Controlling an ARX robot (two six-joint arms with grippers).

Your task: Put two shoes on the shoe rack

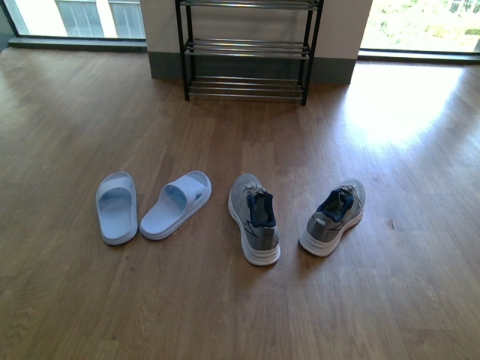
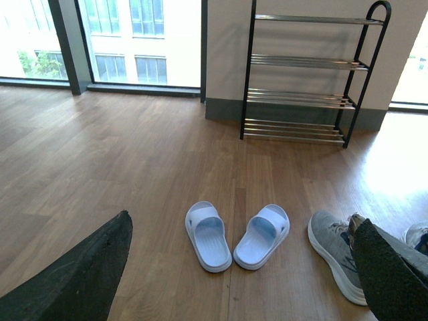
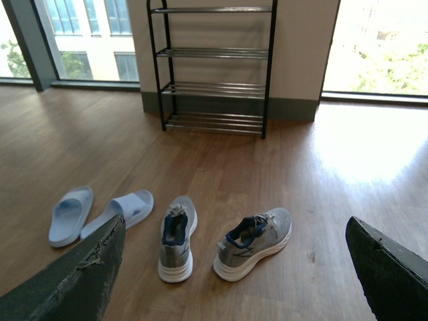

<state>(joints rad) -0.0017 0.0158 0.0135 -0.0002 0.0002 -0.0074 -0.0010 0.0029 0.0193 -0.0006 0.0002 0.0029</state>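
Left gripper (image 2: 241, 222): wide open, nothing held. Dark fingers (image 2: 80, 281) far apart at the frame edges in the left wrist view, only floor and shoes between them.

Right gripper (image 3: 235, 224): likewise wide open, empty. Fingers (image 3: 73, 281) spread well apart in the right wrist view.

Neither arm visible in the front view.

Shoes: all four flat on the wood floor (image 1: 225, 315), in a rough row, well apart from the shoe rack (image 1: 246, 49).
- Light-blue slides on the left. Left slide (image 1: 117, 207) roughly straight, toe toward the rack. Right slide (image 1: 176, 204) angled, toe swung right; heels just beside each other, touching or not unclear.
- Grey sneakers on the right, white soles, navy lining, upright. Left sneaker (image 1: 253, 217) near the right slide, toe leaning slightly left. Right sneaker (image 1: 334, 216) apart from it, toe swung right. Heels toward the robot, toes splayed in a V.

Rack: black frame, chrome-rod shelves, upright against the wall (image 1: 341, 30) between two windows (image 1: 75, 16). Four tiers in both wrist views, rounded side top visible in the left wrist view; front view crops it to the lower three.

Bright sun patch on the floor, right of the rack.
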